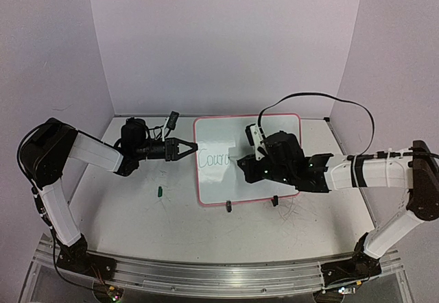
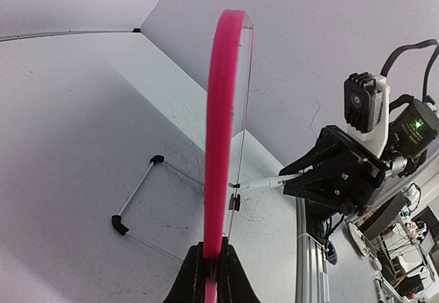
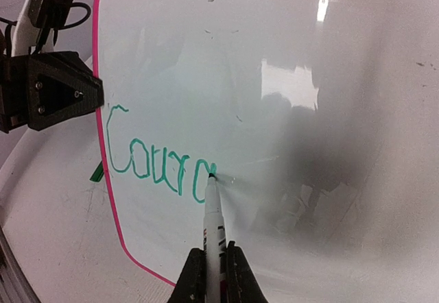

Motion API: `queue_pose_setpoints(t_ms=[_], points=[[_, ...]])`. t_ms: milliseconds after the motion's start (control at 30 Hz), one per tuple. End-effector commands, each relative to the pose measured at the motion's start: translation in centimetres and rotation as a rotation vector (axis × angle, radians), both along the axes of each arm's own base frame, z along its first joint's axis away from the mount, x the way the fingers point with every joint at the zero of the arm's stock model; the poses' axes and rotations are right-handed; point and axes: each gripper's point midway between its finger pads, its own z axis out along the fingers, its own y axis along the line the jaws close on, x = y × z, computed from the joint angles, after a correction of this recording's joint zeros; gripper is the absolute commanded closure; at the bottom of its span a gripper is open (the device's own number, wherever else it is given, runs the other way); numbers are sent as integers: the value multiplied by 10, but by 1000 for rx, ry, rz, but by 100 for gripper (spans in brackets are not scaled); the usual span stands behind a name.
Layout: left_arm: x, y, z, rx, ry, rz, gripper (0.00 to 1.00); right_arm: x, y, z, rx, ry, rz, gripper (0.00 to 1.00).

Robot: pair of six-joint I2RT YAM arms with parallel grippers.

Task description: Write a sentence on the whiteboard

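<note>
Mid-word: right gripper (image 3: 209, 265) pinches the marker (image 3: 212, 221), tip on the whiteboard (image 3: 309, 77), lower centre; left gripper (image 2: 209, 262) clamps its pink edge. Next stroke wants steady rightward pressure.

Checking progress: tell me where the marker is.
Right wrist view: the marker, in the right gripper, touches the whiteboard's left half at the end of the green writing.

**Top view:** right arm (image 1: 370, 169) hides the lower right of the whiteboard (image 1: 219, 131); writing small but readable.
**Left wrist view:** board edge-on, writing face unseen.
**Right wrist view:** board cropped at top and right; green object (image 3: 97, 173), centre left, half behind its frame.
</note>
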Motion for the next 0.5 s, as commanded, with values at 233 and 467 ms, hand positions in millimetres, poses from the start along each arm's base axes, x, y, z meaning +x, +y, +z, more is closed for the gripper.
queue_pose_setpoints(t_ms=[233,467], points=[[-15,-7,26,-40,-53,-66,100,-4,-15,-9,-13,23,-34,100],[-16,-7,25,-39,-52,-67,100,-7,-14,10,18,-4,-18,100]])
